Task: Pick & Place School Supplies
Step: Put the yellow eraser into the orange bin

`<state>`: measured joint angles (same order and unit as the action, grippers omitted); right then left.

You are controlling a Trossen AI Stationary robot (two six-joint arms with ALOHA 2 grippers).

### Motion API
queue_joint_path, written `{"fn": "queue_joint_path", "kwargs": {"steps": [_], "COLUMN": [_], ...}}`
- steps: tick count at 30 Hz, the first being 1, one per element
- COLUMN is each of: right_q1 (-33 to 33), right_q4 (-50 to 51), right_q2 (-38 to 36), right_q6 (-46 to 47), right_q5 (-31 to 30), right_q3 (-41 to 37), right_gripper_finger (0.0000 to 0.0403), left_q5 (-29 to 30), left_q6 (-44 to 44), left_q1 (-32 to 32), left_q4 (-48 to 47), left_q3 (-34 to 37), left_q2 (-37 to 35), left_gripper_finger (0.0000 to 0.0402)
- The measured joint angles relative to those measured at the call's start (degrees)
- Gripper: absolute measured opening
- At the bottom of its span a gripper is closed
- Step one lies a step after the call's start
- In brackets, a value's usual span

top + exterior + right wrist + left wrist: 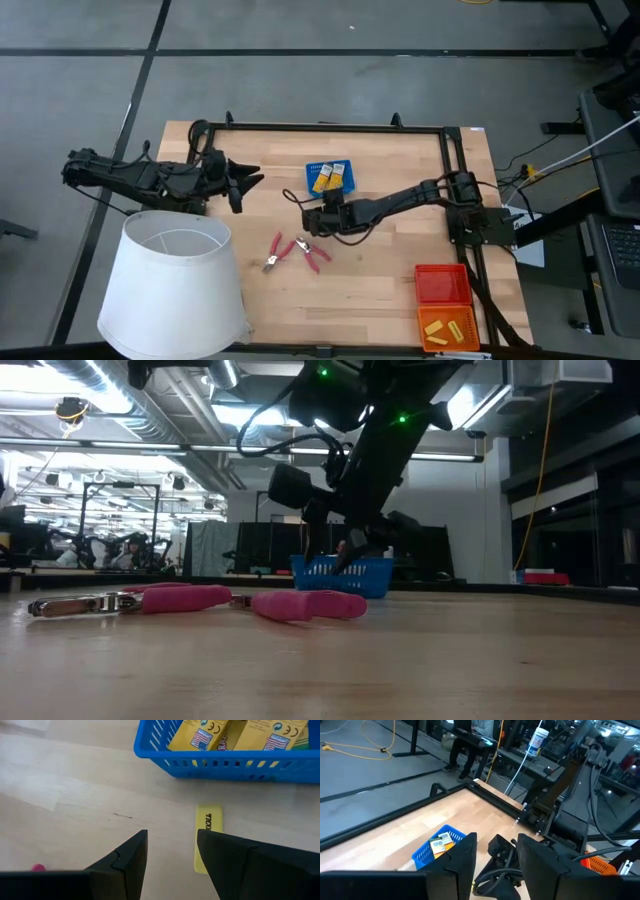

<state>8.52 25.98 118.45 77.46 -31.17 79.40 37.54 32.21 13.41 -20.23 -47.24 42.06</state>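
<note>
Now right gripper [170, 852] fingers apart above yellow block [208, 836], just beside blue tray [225, 766] wall.

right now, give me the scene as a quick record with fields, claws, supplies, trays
left claw: open, waiting near the table's left edge by the lampshade
right claw: open, low over the table beside the blue tray, nothing held
yellow packs: in the blue tray; one flat yellow pack lies on the table outside it
red-handled tools: two, on the table
orange tray: holds yellow pieces
red tray: beside the orange one
</note>
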Motion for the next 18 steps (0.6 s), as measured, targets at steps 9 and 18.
{"fn": "queue_joint_path", "kwargs": {"steps": [9, 18], "right_q1": [-1.2, -2.6], "right_q4": [0.2, 2.1], "right_q2": [2.5, 2.8], "right_q6": [-2.0, -4.8], "right_q5": [2.8, 4.0], "right_q3": [0.0, 0.2], "right_gripper_finger": [0.0178, 0.0177], "left_q5": [-0.3, -1.1], "left_q6": [0.0, 0.2], "left_q1": [0.0, 0.0], "left_q4": [0.3, 0.7], "left_q3": [0.0, 0.0], "left_q2": [0.0, 0.0], "left_gripper_finger": [0.0139, 0.0139]}}
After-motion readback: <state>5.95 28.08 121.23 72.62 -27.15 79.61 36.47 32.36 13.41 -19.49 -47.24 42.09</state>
